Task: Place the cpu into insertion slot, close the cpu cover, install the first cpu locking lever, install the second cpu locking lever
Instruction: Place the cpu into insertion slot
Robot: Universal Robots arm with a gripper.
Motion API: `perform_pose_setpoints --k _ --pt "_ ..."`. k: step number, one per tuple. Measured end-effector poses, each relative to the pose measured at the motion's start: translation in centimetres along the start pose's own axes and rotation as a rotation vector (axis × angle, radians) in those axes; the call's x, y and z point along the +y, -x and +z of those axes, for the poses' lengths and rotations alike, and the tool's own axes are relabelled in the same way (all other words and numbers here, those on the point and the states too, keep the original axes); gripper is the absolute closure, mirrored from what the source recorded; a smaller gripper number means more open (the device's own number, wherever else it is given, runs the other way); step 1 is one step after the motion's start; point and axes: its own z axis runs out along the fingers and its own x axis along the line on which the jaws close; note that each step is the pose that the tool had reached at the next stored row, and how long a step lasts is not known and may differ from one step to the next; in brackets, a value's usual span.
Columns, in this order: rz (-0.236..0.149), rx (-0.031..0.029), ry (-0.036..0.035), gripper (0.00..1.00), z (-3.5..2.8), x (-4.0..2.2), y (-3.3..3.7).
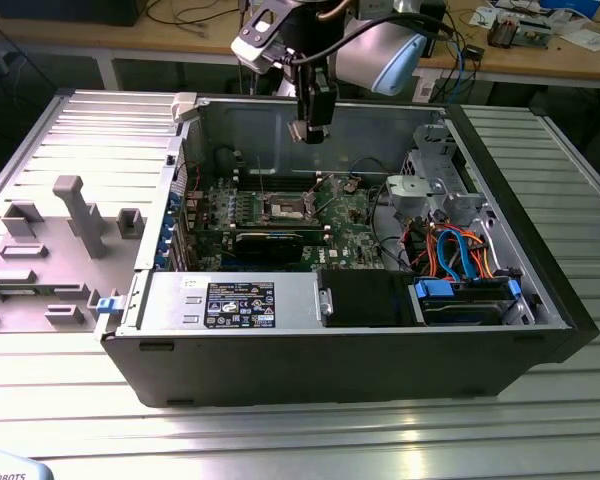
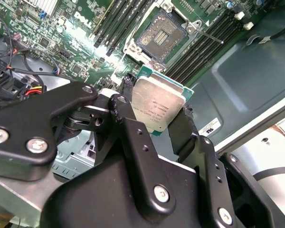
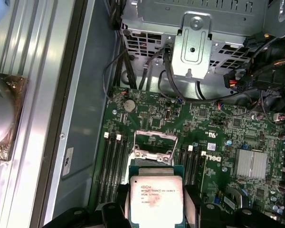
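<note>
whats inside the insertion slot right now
Nothing sits in the insertion slot: its dark centre shows bare inside the silver rim in the second wrist view. The cpu is clamped in the gripper, and in the first wrist view it covers part of the slot.

Tool [image 2: 156, 107]: matte black linkage fingers [image 2: 137, 142], silver screws; arm [image 1: 375, 50] pale blue-grey, black cables.

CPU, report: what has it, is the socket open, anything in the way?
End effector shut on the cpu, hanging above the motherboard. Insertion slot uncovered and empty, cpu not yet seated. Nothing seen between them.
</note>
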Motion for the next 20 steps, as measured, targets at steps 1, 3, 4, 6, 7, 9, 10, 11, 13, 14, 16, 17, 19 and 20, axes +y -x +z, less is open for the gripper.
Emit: perform_pose_setpoints --k 1,3,4,6,7,9,10,11,13,14,16,17,19,20 --pt "0.001 -0.0001 0.0001 0.45 0.0 -0.08 -0.01" --pt "0.002 -0.0003 0.0 0.45 0.06 -0.12 -0.01" --pt "0.002 -0.0003 -0.0001 0.45 0.1 -0.12 -0.01" --pt "0.002 -0.0007 -0.0001 0.45 0.17 -0.13 -0.01" --pt "0.002 -0.0009 -0.0002 0.45 0.2 -0.13 -0.01" --pt "0.002 -0.0008 -0.0001 0.45 0.29 -0.14 -0.01" --pt "0.002 -0.0008 0.0 0.45 0.34 -0.14 -0.01" --pt "0.002 -0.0008 -0.0001 0.45 0.41 -0.15 -0.01" --pt "0.002 -0.0008 -0.0001 0.45 0.59 -0.16 0.0" --pt "0.002 -0.0008 -0.0001 0.45 0.66 -0.17 0.0" --pt "0.002 -0.0008 -0.0001 0.45 0.76 -0.18 0.0" --pt "0.002 -0.0008 -0.0001 0.45 0.8 -0.19 0.01" --pt "0.002 -0.0008 0.0 0.45 0.98 -0.31 0.03" --pt "0.002 -0.0008 -0.0001 0.45 1.04 -0.4 0.02"
